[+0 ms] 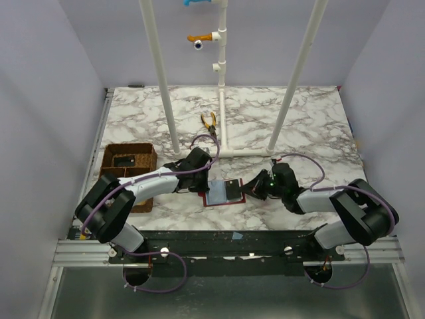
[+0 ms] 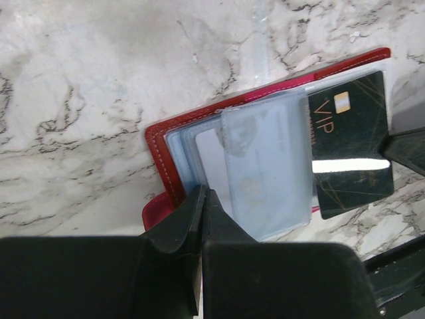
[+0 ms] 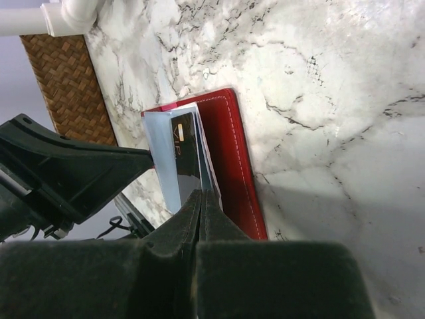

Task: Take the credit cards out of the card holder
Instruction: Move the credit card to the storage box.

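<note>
My left gripper (image 2: 201, 194) is sitting with its two fingers pressed together, no gap showing. Their tips are resting on the card holder (image 2: 161, 149) at its 9 o'clock edge, as the top camera frames it. I cannot tell whether a sleeve is caught between them. My right gripper (image 3: 202, 195) is coming in from the holder's 3 o'clock side, its fingers likewise squeezed together. They are pinching the outer edge of a black VIP card (image 2: 348, 143) with gold lettering. That card is sitting within the holder's outline toward 3 o'clock, its inner end lying under the clear blue-grey plastic sleeves (image 2: 265, 166). The holder is lying open and flat, red cover down, with the sleeves fanning on top. It is resting on the marble table (image 2: 86, 100), toward the table's 6 o'clock edge and between the two arms. Further out, a brown wicker tray (image 1: 127, 147) with compartments is standing at about 9 o'clock from the holder, apart from it, beside the left arm. A pair of yellow-handled pliers (image 1: 210, 122) is lying at 12 o'clock from the holder, just beside the white pipe frame (image 1: 222, 86) rising from the table's middle.
</note>
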Robot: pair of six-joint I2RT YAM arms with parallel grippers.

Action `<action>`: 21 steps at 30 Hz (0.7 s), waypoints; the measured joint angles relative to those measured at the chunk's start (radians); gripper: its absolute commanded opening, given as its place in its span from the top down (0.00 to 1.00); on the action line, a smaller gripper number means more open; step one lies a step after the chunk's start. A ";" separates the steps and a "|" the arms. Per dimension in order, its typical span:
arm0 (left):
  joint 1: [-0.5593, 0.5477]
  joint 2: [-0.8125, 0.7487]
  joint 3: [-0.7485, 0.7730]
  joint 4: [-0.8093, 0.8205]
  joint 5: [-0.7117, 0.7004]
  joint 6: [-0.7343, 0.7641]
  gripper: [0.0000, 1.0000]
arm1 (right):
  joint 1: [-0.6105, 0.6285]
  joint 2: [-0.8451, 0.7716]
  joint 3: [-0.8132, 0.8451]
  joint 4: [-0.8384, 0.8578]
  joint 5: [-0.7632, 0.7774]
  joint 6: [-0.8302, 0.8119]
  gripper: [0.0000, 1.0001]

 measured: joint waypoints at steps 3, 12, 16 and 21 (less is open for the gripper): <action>0.000 -0.001 0.002 -0.023 -0.003 0.004 1.00 | -0.001 -0.013 0.004 -0.019 0.000 -0.006 0.99; 0.000 -0.012 0.022 -0.093 -0.007 0.016 1.00 | -0.002 -0.027 0.042 -0.047 -0.009 -0.006 0.99; 0.000 -0.040 0.049 -0.130 -0.010 0.019 1.00 | -0.005 -0.047 0.061 -0.067 -0.012 -0.006 0.99; 0.000 -0.064 0.078 -0.140 -0.013 0.023 1.00 | -0.007 -0.085 0.085 -0.116 -0.011 -0.011 0.99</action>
